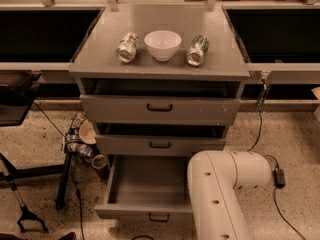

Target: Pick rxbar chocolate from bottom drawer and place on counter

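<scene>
Left can (127,47), bowl (162,44), right can (197,50) on counter (160,15), bottom drawer (142,212) open below, jaws unseen.

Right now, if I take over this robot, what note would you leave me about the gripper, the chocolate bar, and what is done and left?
Gripper: out of view; only the white arm shows, covering the right part of the bottom drawer.
Bottom drawer: pulled open; no chocolate bar in its visible part.
Counter: holds cans and a white bowl, no bar.
Done: drawer open.
Left: find bar, grasp it, place on counter.
</scene>
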Robot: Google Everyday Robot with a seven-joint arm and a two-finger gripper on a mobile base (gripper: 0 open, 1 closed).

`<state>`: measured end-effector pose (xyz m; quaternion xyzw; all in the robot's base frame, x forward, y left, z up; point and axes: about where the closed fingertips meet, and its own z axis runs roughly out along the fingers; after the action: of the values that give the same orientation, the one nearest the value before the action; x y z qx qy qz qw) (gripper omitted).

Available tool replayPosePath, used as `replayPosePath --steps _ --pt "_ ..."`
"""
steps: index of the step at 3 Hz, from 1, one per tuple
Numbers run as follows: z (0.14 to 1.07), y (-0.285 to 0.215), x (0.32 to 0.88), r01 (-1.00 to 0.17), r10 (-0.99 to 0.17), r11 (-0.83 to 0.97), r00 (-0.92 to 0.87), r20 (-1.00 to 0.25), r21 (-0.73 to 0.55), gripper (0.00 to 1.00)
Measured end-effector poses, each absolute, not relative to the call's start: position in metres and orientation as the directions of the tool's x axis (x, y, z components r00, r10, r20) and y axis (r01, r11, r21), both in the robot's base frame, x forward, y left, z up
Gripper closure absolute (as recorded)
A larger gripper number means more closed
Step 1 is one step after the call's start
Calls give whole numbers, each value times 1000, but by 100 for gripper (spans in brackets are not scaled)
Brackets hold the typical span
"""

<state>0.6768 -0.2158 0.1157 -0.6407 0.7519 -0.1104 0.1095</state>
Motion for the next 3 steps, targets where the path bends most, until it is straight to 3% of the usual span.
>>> replayPosePath --steps 1,2,3 --pt "117 -216 677 -939 -988 154 -155 -23 -306 44" --pt "124 -208 673 -948 -995 95 -95 -14 -305 36" --pt "129 -199 668 -956 -999 36 -37 -4 -292 18"
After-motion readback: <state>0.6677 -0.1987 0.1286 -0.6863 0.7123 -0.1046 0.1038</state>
